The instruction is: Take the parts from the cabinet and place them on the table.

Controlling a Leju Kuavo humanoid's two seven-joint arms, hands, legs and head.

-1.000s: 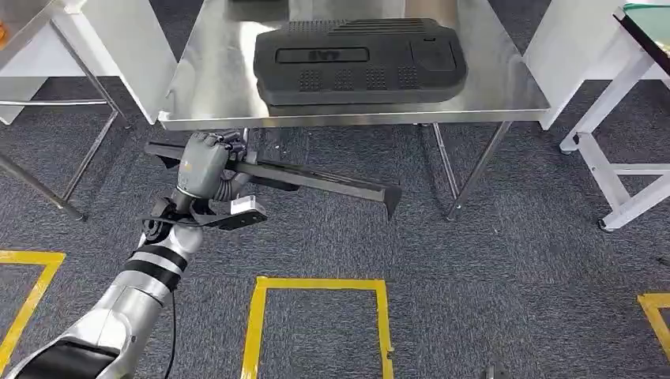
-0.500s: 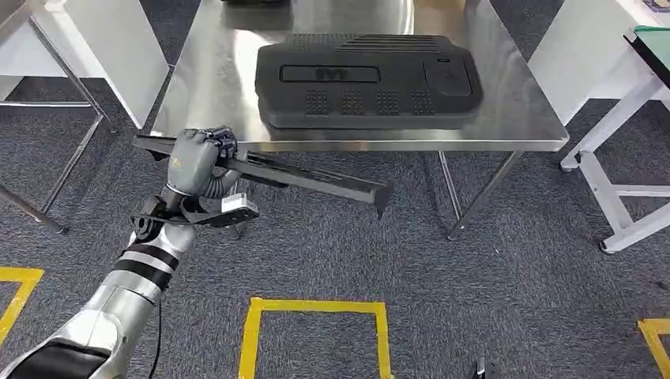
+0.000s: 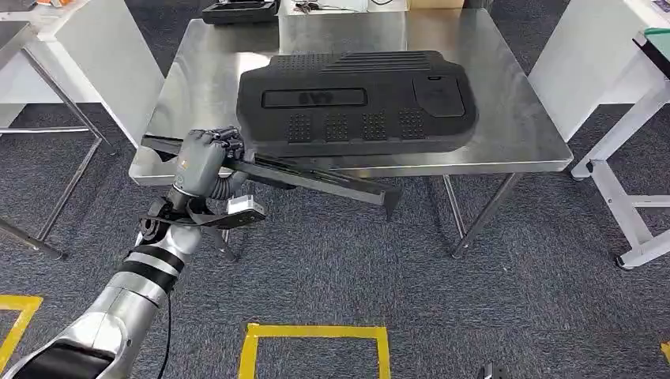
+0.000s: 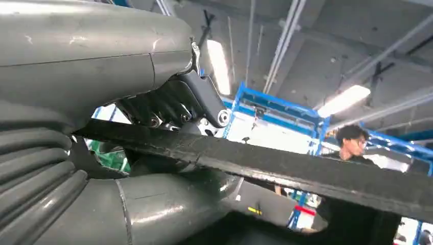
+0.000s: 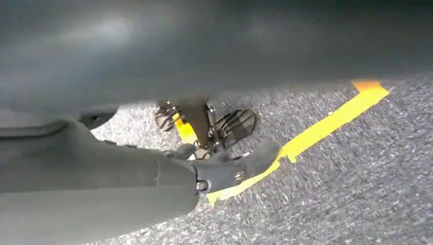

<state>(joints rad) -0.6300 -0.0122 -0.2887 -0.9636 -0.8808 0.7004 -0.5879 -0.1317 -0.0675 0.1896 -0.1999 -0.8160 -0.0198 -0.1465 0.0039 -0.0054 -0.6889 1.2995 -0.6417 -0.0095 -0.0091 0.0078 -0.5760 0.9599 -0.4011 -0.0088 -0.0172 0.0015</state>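
The head view was bright and evenly lit from above, and sharp almost everywhere. The shiny stainless-steel table point(image 3: 506, 118) gave soft white glare and pale reflections on its top. Shadows on the grey carpet floor point(image 3: 506, 300) were weak. In the left wrist view, long ceiling tube lamps point(image 4: 218, 60) were overexposed, and the near grey ribbed hand cover point(image 4: 35, 168) was out of focus. The right wrist view was dim on one side, and the carpet was smeared by motion blur.
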